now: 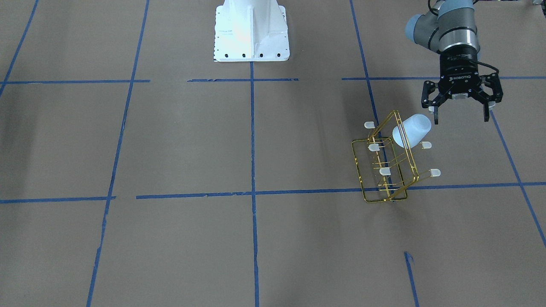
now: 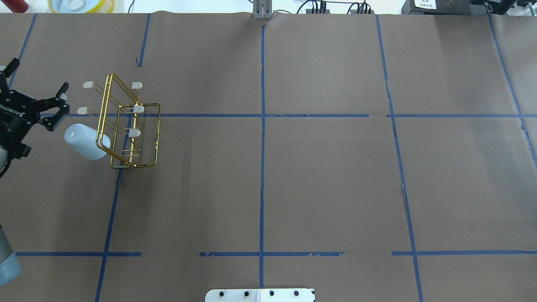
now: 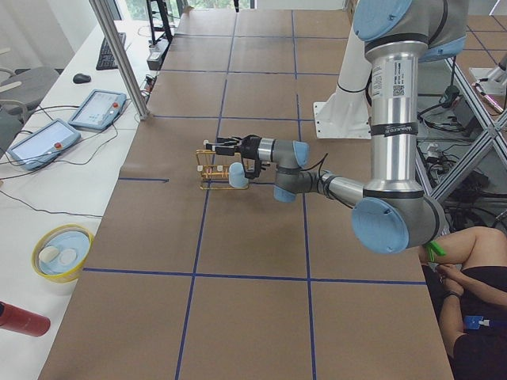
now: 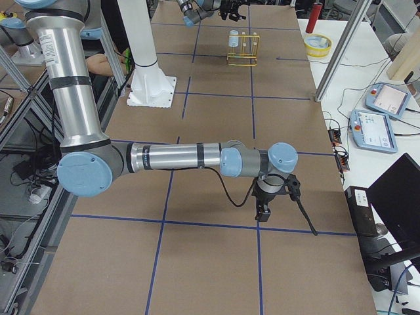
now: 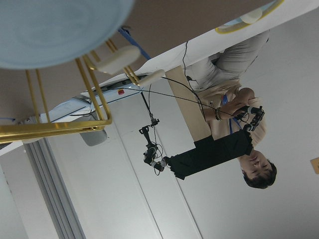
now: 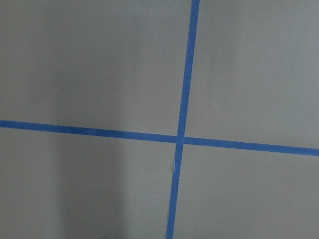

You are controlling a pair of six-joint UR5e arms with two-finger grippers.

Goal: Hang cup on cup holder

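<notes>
While the cup (image 1: 413, 130) is hanging on the cup holder (image 1: 384, 170), I am holding my left gripper (image 1: 461, 118) just beside it with the fingers spread wide and clamped on nothing. The cup is lying tilted on an upper prong at the rack's outer side. Its mouth is facing in toward the gold frame and its closed base is pointing out and up toward my left fingers. That long axis is running steeply across the way my left gripper points, and the round base is filling the top corner of my left wrist view. A clear gap is showing between my fingertips and the cup, and nothing of mine is touching it or the wire. I am judging the hanging done, so the coming move is turning on backing off without catching the base. My right gripper (image 4: 279, 207) is hovering over the table (image 1: 170, 149) well apart from the rack, far from any use here. Its fingers are spread wide apart.
</notes>
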